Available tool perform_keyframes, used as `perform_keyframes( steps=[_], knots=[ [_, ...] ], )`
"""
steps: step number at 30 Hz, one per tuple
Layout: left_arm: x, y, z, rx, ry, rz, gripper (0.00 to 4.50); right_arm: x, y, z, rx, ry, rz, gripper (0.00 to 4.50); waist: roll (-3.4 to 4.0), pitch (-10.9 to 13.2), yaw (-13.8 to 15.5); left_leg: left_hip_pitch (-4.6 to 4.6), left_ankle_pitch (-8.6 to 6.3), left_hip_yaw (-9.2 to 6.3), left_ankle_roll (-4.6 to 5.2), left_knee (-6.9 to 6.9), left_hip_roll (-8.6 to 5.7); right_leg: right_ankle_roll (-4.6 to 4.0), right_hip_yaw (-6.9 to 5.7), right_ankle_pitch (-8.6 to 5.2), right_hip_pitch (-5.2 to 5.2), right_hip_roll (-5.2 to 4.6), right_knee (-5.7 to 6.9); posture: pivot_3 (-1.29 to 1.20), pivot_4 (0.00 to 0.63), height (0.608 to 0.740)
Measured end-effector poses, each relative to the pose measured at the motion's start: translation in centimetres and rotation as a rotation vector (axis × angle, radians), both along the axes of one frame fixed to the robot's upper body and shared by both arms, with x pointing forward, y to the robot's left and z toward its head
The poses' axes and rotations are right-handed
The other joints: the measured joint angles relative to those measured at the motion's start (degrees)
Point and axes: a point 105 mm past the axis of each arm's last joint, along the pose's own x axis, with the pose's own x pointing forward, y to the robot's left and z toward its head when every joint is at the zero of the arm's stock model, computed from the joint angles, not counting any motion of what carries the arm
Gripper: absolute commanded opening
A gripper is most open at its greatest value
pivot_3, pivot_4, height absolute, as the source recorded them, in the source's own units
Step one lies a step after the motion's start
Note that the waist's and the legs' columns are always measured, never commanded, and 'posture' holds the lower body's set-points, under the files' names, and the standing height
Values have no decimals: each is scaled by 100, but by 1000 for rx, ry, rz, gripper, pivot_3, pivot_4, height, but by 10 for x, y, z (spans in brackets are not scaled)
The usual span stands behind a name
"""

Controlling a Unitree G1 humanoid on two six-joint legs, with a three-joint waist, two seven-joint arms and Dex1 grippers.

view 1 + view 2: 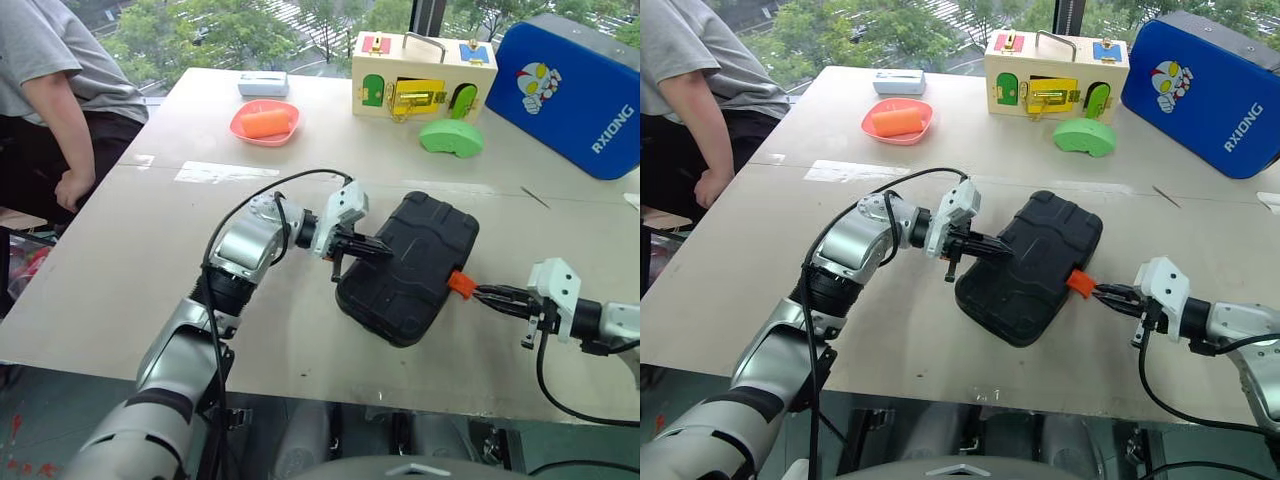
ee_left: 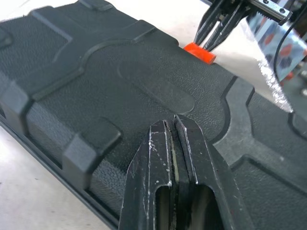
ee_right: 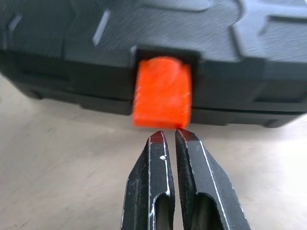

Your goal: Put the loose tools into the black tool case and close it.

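The black tool case [image 1: 410,265] lies on the table with its lid down, its orange latch [image 1: 460,284] on the side facing right. My left gripper [image 1: 385,249] is shut and rests over the lid's left part, with nothing between its fingers [image 2: 163,158]. My right gripper [image 1: 480,293] is shut too, its tips just short of the orange latch [image 3: 162,91], holding nothing. The loose tools are out of view.
A wooden latch box [image 1: 422,76], a green kidney-shaped piece [image 1: 451,137] and a big blue padded case [image 1: 575,95] stand at the back right. A pink dish [image 1: 265,123] holding an orange thing sits back left. A person sits at the table's left edge.
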Motion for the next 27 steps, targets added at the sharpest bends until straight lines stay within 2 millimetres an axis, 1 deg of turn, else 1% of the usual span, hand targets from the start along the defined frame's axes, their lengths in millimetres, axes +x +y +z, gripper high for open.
perform_keyframes(
  steps=[3,7,9,11,12,14,16,18,21,22,27],
  knots=[
    [-1,-1,-1,16,-37,-24,71,-1,3,-11,3,26,2,0,5,-3,13,1,0,0,0,1,0,0,2,0,1,-2,1,0,150,735],
    [-2,-1,-2,17,-50,-28,71,-3,1,-11,-2,23,-2,0,11,-8,16,4,0,0,0,0,0,0,10,0,3,-4,1,0,150,735],
    [-4,0,-4,11,-46,-26,71,-8,-10,2,15,39,-20,0,14,-9,11,4,0,0,0,0,0,0,19,0,3,-3,-1,0,150,735],
    [-4,1,-4,10,-44,-22,71,-7,-15,24,54,18,-28,0,15,-10,1,7,0,-1,0,0,3,-1,21,0,3,-2,0,0,150,735],
    [-4,1,-4,10,-43,-20,71,-7,-14,34,71,2,-18,0,15,-10,0,8,0,-2,0,-1,4,-1,23,0,4,-2,1,0,150,735],
    [-4,1,-4,10,-42,-18,71,-6,-5,45,102,-8,11,0,15,-11,1,8,0,-4,0,-1,5,-1,25,0,4,-2,2,0,150,735],
    [-4,0,-4,7,-43,-19,71,-3,5,49,111,-13,33,0,15,-11,11,7,0,-3,0,-1,4,-1,25,0,4,-2,0,0,150,735],
    [-4,-2,-4,4,-45,-19,71,0,15,44,113,-3,49,0,14,-11,19,6,0,-3,0,-1,3,-1,26,0,3,-3,-1,0,150,735],
    [-4,-3,-4,0,-48,-22,71,0,26,31,110,33,68,0,14,-11,30,3,0,-3,0,-1,2,-1,24,0,3,-3,-3,0,150,735],
    [-4,-3,-4,0,-49,-22,71,2,27,26,96,40,64,0,14,-12,27,2,0,-3,0,-1,0,-1,25,0,3,-3,-2,0,150,735],
    [-3,-3,-4,6,-57,-17,71,4,24,20,57,2,62,0,10,-19,24,6,0,-3,1,0,-1,-1,25,0,4,-2,2,0,150,735]
  ],
)
